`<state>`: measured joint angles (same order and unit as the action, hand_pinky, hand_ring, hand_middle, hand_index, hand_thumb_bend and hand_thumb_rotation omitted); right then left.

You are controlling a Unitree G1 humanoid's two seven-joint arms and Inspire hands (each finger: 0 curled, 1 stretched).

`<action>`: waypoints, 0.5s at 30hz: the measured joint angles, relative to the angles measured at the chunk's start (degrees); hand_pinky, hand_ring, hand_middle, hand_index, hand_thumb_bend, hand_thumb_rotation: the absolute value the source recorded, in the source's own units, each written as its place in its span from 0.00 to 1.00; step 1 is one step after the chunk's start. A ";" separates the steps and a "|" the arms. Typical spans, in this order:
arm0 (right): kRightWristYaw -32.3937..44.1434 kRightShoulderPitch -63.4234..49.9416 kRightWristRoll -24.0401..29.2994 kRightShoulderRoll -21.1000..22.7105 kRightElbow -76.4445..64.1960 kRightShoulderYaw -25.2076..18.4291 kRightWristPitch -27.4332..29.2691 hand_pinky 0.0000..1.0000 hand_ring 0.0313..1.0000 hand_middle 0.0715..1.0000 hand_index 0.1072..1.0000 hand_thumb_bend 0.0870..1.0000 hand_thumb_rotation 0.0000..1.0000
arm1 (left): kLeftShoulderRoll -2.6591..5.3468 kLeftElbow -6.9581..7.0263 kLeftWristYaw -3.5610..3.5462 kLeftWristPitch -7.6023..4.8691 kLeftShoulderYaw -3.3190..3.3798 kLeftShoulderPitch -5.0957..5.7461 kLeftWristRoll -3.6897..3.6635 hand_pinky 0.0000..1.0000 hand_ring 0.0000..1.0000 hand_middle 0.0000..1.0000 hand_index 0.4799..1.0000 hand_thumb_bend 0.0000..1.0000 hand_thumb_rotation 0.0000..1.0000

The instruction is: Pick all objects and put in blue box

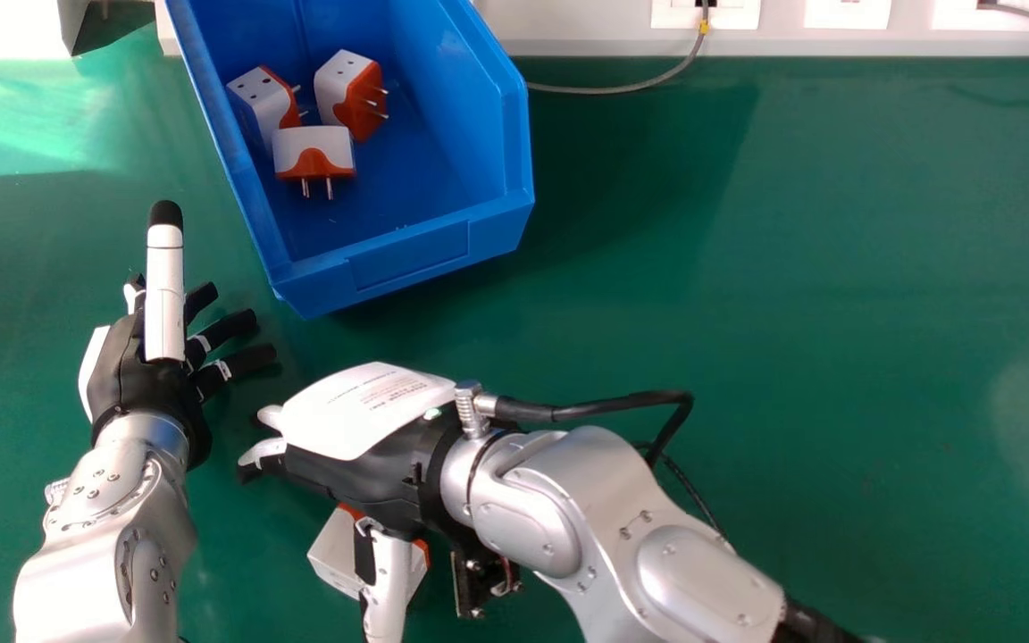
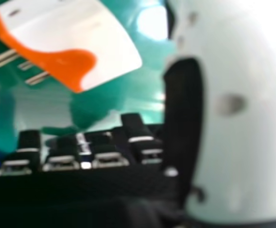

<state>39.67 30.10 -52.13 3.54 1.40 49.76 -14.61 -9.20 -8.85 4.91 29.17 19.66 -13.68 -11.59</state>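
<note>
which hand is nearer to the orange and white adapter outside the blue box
Right. In the head view the right hand partly covers the adapter, its thumb crossing it. The left hand is farther forward and left, near the blue box.

The left hand [image 1: 135,379] has its thumb [image 1: 164,290] pointing forward and fingers [image 1: 227,330] spread, while the right hand [image 1: 358,473] angles leftward, back upward, thumb out to the side.
</note>
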 measured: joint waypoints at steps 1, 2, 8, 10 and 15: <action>0.87 0.36 0.58 1.04 -0.87 -0.15 1.52 0.94 1.00 1.00 0.88 1.00 0.15 | -0.10 -0.05 0.03 0.00 -0.09 -0.03 0.04 0.71 0.79 0.92 1.00 0.81 0.94; 1.95 0.82 1.52 2.15 -1.83 -0.53 3.44 0.94 1.00 1.00 0.87 1.00 0.13 | -0.15 -0.02 0.07 0.05 -0.18 -0.03 0.20 0.70 0.79 0.92 1.00 0.81 0.94; 3.71 3.46 4.75 4.91 -2.54 -1.45 10.89 0.93 1.00 1.00 0.87 0.98 0.08 | -0.26 -0.09 0.10 -0.05 -0.31 -0.02 0.32 0.69 0.79 0.92 1.00 0.80 0.94; 3.97 3.82 4.91 5.32 -2.53 -1.71 12.76 0.93 1.00 1.00 0.87 0.98 0.09 | -0.24 0.18 0.22 0.22 -0.37 -0.01 0.35 0.70 0.78 0.92 1.00 0.80 0.94; 3.50 4.23 4.68 6.17 -1.82 -1.72 17.38 0.92 1.00 1.00 0.87 0.77 0.02 | -0.26 -0.38 0.28 -0.42 -0.46 -0.07 0.44 0.69 0.78 0.91 1.00 0.79 0.94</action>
<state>43.17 34.33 -47.45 9.70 -0.41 48.04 2.77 -9.46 -9.23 5.19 28.76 19.20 -13.75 -11.14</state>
